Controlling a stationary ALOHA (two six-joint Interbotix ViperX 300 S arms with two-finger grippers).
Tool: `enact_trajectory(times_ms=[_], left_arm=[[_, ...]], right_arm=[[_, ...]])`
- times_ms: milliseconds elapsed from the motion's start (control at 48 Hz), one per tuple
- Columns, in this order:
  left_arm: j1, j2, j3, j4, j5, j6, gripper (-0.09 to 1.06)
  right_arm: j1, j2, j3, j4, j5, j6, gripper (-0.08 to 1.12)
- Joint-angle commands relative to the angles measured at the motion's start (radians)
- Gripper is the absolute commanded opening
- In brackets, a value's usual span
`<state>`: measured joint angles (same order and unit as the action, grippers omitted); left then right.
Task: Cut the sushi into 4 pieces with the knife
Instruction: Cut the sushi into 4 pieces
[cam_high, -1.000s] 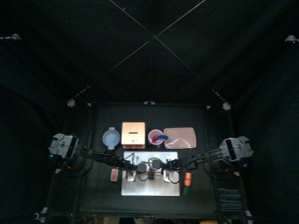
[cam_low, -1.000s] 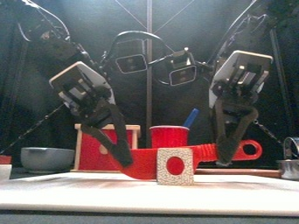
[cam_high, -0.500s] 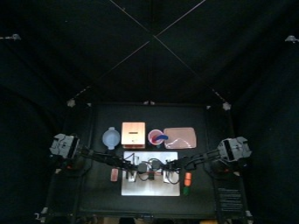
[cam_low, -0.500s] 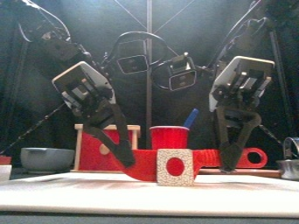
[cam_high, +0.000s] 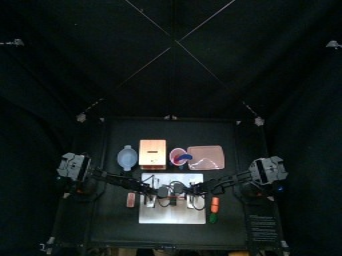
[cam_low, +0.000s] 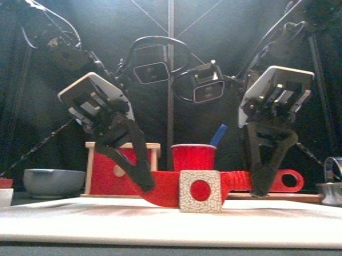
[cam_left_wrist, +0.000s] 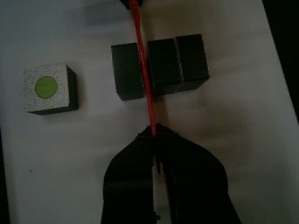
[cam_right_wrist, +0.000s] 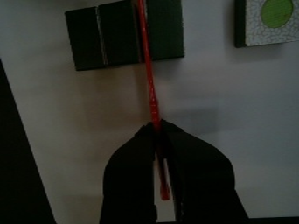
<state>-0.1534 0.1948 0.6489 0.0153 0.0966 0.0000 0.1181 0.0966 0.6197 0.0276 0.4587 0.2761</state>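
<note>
A red toy knife (cam_low: 247, 179) lies level just above the white cutting board (cam_low: 80, 222). Both grippers are shut on it: my left gripper (cam_low: 140, 181) at the blade end, my right gripper (cam_low: 262, 181) near the ringed handle. In the left wrist view the blade (cam_left_wrist: 143, 70) crosses the dark green sushi roll (cam_left_wrist: 176, 63), along a seam between its blocks. One cut piece (cam_left_wrist: 47, 90) lies apart with its white speckled face up. The right wrist view shows the blade (cam_right_wrist: 149, 70) over the roll (cam_right_wrist: 111, 35), with the loose piece (cam_right_wrist: 271, 19) to one side. In the front view the end of the roll stands nearest.
Behind the board stand the wooden box with its red drawer front (cam_high: 151, 152), a blue-grey bowl (cam_high: 127, 156), a red cup (cam_low: 195, 156) with a blue knife, and the pink tray (cam_high: 206, 155). Small toy foods (cam_high: 214, 207) lie beside the board's right edge.
The right gripper has shifted slightly down with the knife. The left gripper has moved very little. The knife stays low over the board, and both grippers stay shut on it.
</note>
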Motion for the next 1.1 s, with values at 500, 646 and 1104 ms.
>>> enact_trajectory(times_ms=[500,646,1104], left_arm=[[0.092,-0.006,0.002,0.06,0.003,0.006,0.35],[0.097,-0.023,-0.002,0.06,0.003,0.006,0.35],[0.037,-0.236,0.014,0.06,0.005,0.005,0.35]], right_arm=[[-0.083,-0.02,0.0,-0.054,0.0,0.003,0.32],[-0.083,-0.035,-0.005,-0.052,-0.002,0.003,0.32],[-0.026,-0.193,0.003,-0.009,0.011,0.006,0.32]])
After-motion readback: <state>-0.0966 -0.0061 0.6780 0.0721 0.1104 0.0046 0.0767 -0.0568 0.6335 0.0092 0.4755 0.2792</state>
